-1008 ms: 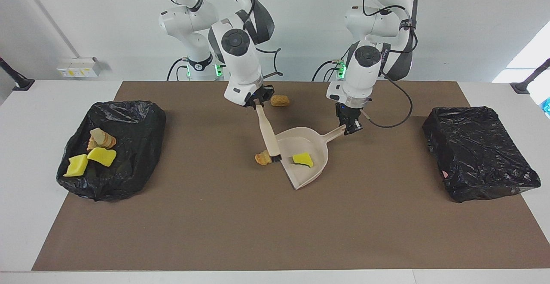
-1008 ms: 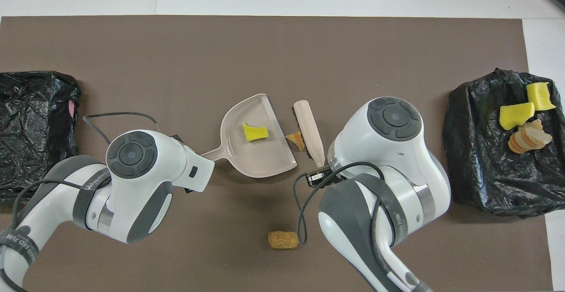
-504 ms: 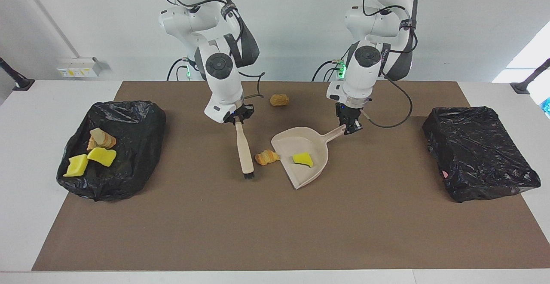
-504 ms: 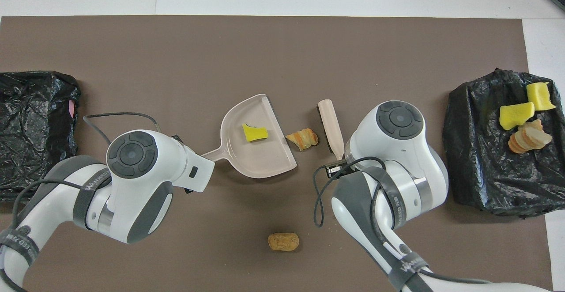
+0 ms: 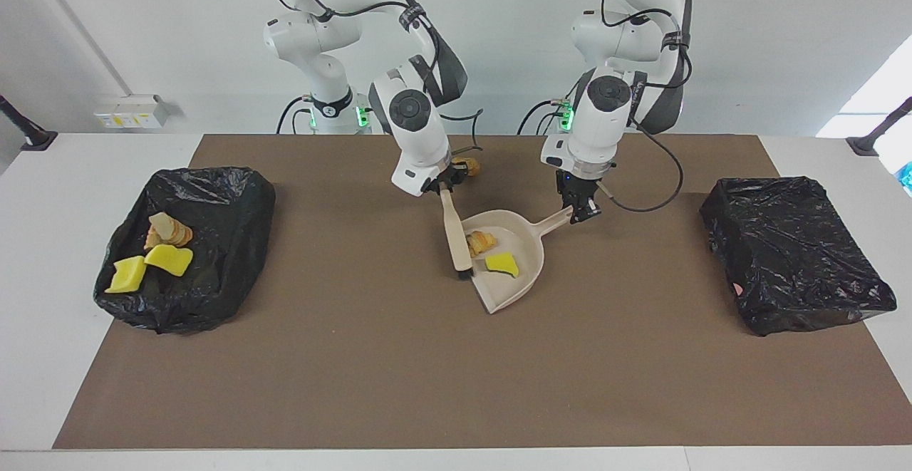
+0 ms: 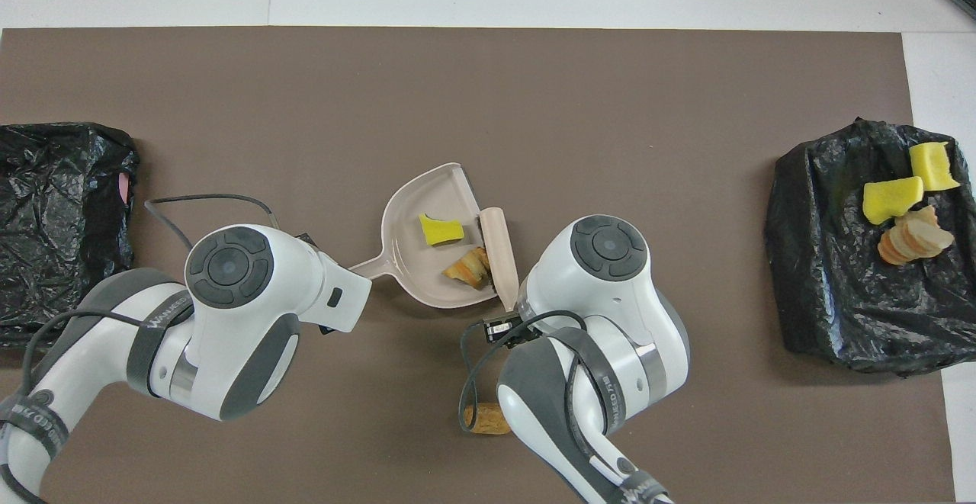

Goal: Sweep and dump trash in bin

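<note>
Your left pincer (image 5: 583, 212) is clenched on the end of the dustpan (image 5: 524, 271) handle, holding the pan on the brown mat (image 5: 399, 378) near the middle of the bench (image 5: 43, 257). Your right pincer (image 5: 443, 184) is clamped on the top of the brush (image 5: 452, 232) handle, and the brush slants down with its dark bristles at the open edge of the pan. Inside the pan you have two pieces of trash: a green-backed yellow sponge scrap (image 5: 502, 264) and an orange-tan bread-like chunk (image 5: 482, 241) lying just beside the brush, between it and the sponge. Another tan lump (image 6: 488, 418) sits on the mat nearer to the robots than the pan, partly hidden by your right arm. The black-lined bin (image 5: 206, 243) at the right arm's end of the bench already holds two yellow sponge pieces (image 5: 169, 259) and a bread-like chunk (image 5: 167, 231). A second black bin (image 5: 791, 250) stands at the left arm's end, well apart from the pan.
</note>
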{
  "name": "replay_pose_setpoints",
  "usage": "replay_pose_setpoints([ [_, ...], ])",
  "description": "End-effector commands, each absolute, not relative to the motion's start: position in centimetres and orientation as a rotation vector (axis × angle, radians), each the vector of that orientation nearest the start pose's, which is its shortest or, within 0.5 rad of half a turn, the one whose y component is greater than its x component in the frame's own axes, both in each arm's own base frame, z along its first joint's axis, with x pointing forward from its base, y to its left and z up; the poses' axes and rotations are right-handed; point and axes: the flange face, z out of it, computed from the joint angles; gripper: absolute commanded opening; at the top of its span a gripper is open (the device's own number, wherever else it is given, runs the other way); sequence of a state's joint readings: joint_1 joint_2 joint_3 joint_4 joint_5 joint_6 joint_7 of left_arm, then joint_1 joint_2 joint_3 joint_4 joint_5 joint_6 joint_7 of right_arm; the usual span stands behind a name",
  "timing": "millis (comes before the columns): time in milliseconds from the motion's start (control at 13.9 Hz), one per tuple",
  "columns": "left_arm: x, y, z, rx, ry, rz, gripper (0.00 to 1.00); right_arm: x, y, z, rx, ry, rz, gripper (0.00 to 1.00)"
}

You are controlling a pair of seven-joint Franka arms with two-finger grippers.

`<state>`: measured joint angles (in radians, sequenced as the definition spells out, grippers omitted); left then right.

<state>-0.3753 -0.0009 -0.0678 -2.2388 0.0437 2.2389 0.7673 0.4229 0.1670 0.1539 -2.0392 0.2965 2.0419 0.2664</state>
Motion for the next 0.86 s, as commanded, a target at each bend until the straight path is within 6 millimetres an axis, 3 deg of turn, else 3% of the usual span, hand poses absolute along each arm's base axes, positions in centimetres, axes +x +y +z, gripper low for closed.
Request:
replay_pose_setpoints([
  [0,46.7,-22.1,37.1,-2.522,1.824,0.025,0.0,46.3,32.6,36.0,-2.903,-0.136,0.372,0.0],
  [144,46.6,-22.2,37.1,-2.519,1.827,0.025,0.0,45.8,33.7,36.6,-2.906,-0.107,0.374,0.0],
  [288,46.6,-22.3,37.1,-2.519,1.827,0.025,0.0,45.7,34.8,38.5,-2.905,-0.088,0.377,0.0],
  [504,46.6,-22.3,37.1,-2.519,1.828,0.029,0.0,45.7,33.9,42.6,-2.902,-0.11,0.406,0.0],
  [648,46.7,-22.1,37.1,-2.522,1.824,0.027,0.0,44.2,33.1,45.1,-2.894,-0.231,0.409,0.0],
  [792,46.7,-22.0,37.1,-2.522,1.824,0.03,0.0,41.6,33.0,45.9,-2.878,-0.419,0.523,0.0],
])
